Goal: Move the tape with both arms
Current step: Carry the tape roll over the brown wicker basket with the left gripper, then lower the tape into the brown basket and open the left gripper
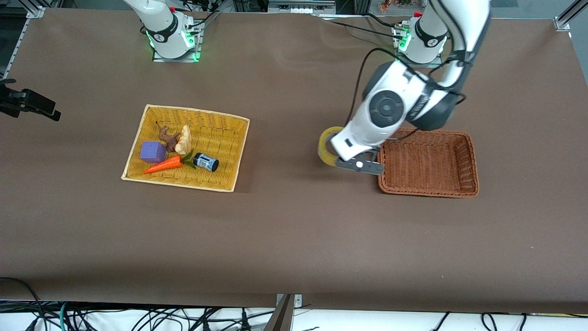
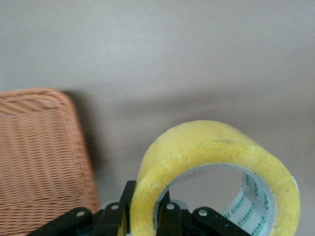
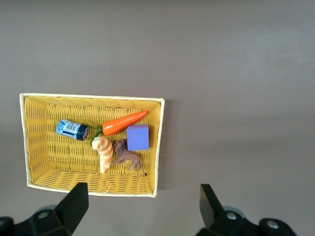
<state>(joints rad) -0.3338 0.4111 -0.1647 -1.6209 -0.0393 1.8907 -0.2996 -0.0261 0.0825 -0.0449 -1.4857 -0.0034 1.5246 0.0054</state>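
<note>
The tape point(image 1: 327, 146), a yellowish ring, is held upright in my left gripper point(image 1: 336, 155), over the bare table just beside the brown basket point(image 1: 459, 192), on the side toward the right arm's end. In the left wrist view the gripper point(image 2: 145, 209) is shut on the tape point(image 2: 197, 145), with one finger outside the ring's wall and one inside its hollow. My right gripper point(image 3: 142, 194) is at the left edge of the front view. It is open and empty, high over the table by the yellow basket point(image 3: 160, 147).
The yellow basket point(image 1: 240, 151) holds a carrot point(image 1: 163, 165), a purple cube point(image 1: 152, 151), a small blue-labelled bottle point(image 1: 205, 162), a small toy animal and a bread-like piece. The brown basket point(image 2: 39, 147) holds nothing. My black right gripper sticks in at the right arm's end.
</note>
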